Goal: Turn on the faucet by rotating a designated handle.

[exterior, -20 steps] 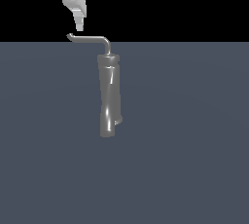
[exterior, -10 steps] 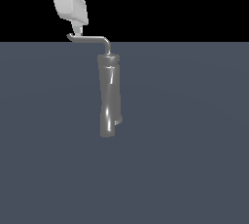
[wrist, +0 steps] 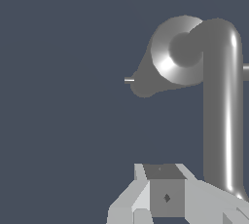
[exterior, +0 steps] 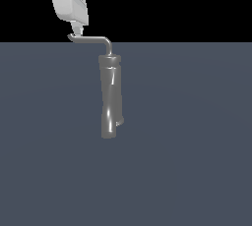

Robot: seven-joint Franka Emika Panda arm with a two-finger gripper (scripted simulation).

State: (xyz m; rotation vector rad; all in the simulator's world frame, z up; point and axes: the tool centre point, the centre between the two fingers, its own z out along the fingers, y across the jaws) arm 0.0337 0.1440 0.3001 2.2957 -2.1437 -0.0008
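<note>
Slate tabletop (exterior: 197, 171), black backdrop. My gripper (exterior: 75, 32), spread unclear, meets handle (exterior: 93, 39) tip for leverage on faucet (exterior: 110, 97).

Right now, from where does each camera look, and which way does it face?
Exterior view: off the arm, facing the tall glossy grey faucet cylinder side-on; the white gripper shows above the thin grey L-shaped handle rod.
Wrist view: on the wrist, looking down the faucet; only the gripper's grey jaws show.
Both views share faucet, handle, gripper.

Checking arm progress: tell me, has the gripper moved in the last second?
Yes. The gripper shifted toward the exterior view's left, along the handle toward its hooked tip.
</note>
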